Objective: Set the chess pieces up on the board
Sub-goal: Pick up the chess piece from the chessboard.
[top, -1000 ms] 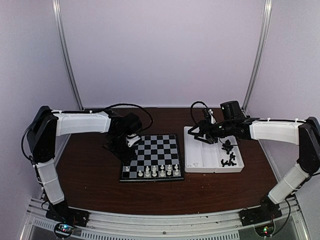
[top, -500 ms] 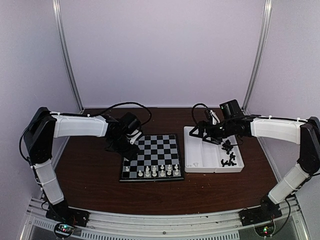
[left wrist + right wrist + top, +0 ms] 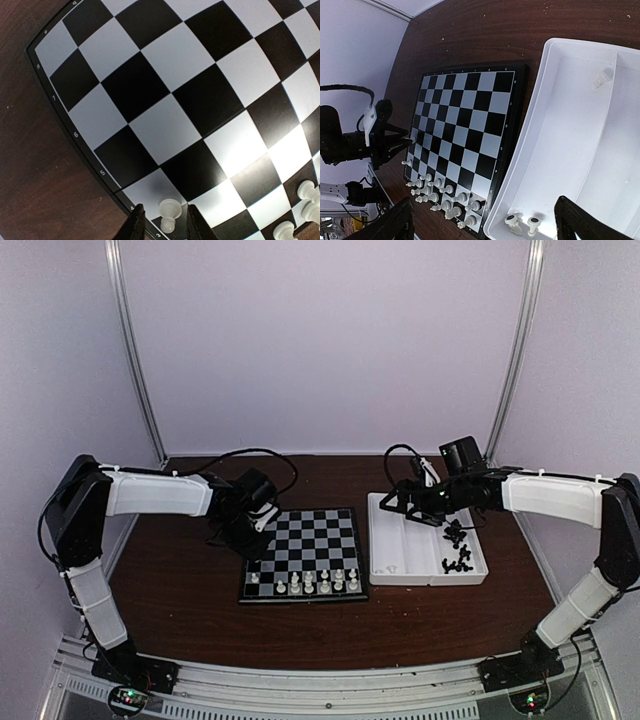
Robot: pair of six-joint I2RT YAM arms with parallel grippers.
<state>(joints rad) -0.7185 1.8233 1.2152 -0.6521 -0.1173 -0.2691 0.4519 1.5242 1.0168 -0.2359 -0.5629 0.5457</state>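
Note:
The board (image 3: 310,540) lies at the table's centre, with white chess pieces (image 3: 305,582) standing in its two near rows. My left gripper (image 3: 256,538) hangs over the board's left edge. In the left wrist view its fingers (image 3: 136,225) flank one small white pawn (image 3: 169,209) near the rank-4 mark, with a narrow gap on each side, so the jaws stand open. The right wrist view shows that pawn (image 3: 412,140) at the gripper's tip. My right gripper (image 3: 400,508) is wide open and empty above the tray's left compartment. Black chess pieces (image 3: 457,550) lie in the tray's right compartment.
The white two-compartment tray (image 3: 382,575) sits right of the board. Two white pieces (image 3: 522,225) stand in its near corner and one (image 3: 602,77) lies farther in. A lone pawn (image 3: 406,162) stands on the left file. Dark wooden table (image 3: 180,590) surrounds everything.
My left gripper has moved up the board's left edge, away from the filled rows, and its jaws have narrowed. The right gripper has opened wide and barely shifted.

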